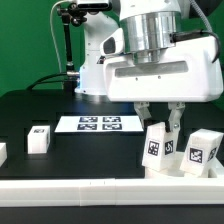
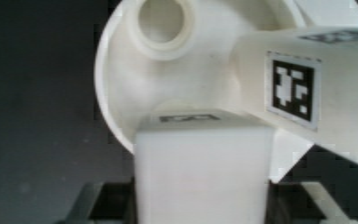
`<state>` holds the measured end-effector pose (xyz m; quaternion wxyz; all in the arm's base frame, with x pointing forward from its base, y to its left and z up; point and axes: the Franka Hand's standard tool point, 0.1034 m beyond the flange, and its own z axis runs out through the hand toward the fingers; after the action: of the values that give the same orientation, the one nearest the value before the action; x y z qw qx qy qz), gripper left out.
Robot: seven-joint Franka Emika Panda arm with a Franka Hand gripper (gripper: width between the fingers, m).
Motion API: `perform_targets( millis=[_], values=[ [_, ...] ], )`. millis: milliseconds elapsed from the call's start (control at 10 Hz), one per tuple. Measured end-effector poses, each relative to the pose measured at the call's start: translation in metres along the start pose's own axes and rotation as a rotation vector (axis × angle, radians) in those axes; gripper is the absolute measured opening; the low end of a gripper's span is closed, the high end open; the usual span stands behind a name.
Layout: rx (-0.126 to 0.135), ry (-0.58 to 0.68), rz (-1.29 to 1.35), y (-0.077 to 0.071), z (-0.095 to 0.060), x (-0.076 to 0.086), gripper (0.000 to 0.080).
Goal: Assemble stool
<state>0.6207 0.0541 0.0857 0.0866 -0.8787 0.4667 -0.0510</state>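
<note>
Currently claw (image 1: 162,122) clamped narrow on held leg block (image 1: 156,148), which is tilted and low over worktop (image 1: 30,105) at the exterior view's right. Second leg block (image 1: 202,150) just beside it. Wrist view: round seat (image 2: 131,100) directly behind held leg block, one socket (image 2: 158,30) visible; contact with seat unclear. Spare leg block (image 1: 40,138) well apart, near marker board (image 1: 100,124).
</note>
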Motion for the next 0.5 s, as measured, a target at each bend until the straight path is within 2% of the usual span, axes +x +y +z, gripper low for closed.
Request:
perform_targets(
  millis=[500],
  values=[
    [0.026,-0.038,0.431,-0.0028,0.0001,-0.0038,0.0340]
  ],
)
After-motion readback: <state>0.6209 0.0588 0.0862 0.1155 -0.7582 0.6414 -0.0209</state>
